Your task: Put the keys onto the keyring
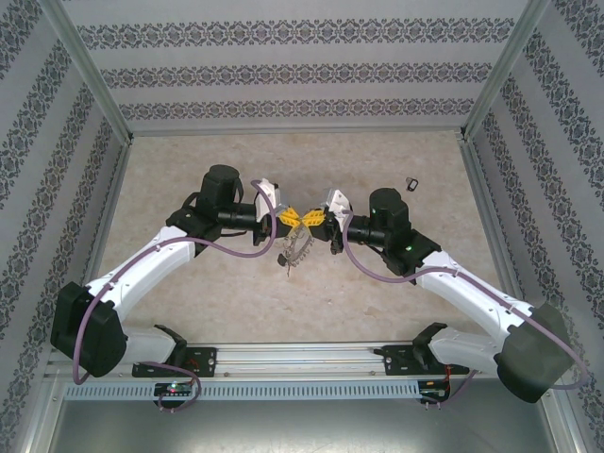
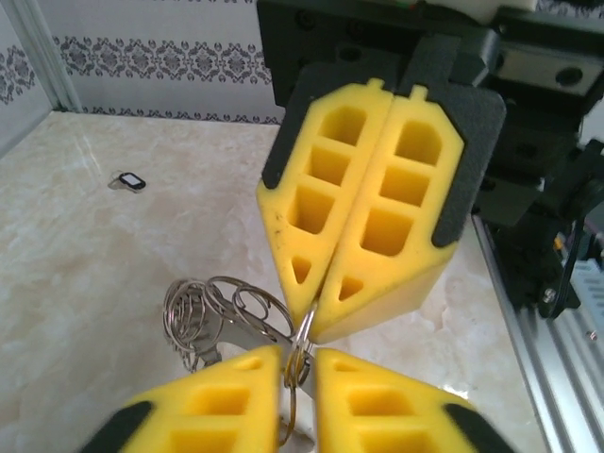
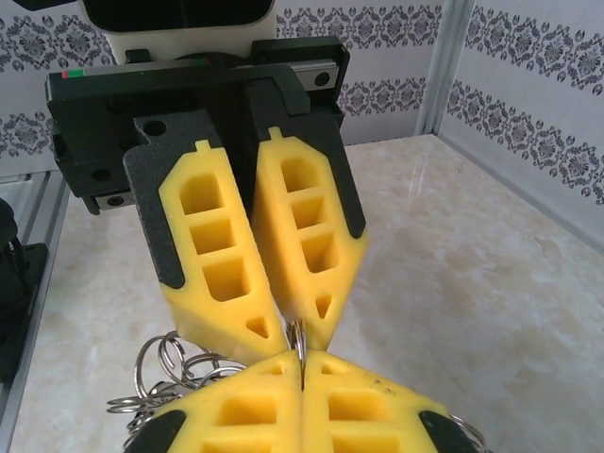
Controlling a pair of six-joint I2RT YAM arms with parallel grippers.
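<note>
Crowding keyring — fingers; fob, perhaps.

Yellow foam fingers on left gripper and right gripper, with black backing plates and black housings. Thin red-green strip on left gripper's housing edge. Silvery metal for keyring, same silver on small loops hung on it. Cream-beige marbled table with faint brownish veining. White walls with dark grey-violet floral damask bands. Arms white on links, black at joints. Mauve-grey cables. Small black-and-silver piece on table. Bare aluminium grey for frame posts and front rail.
</note>
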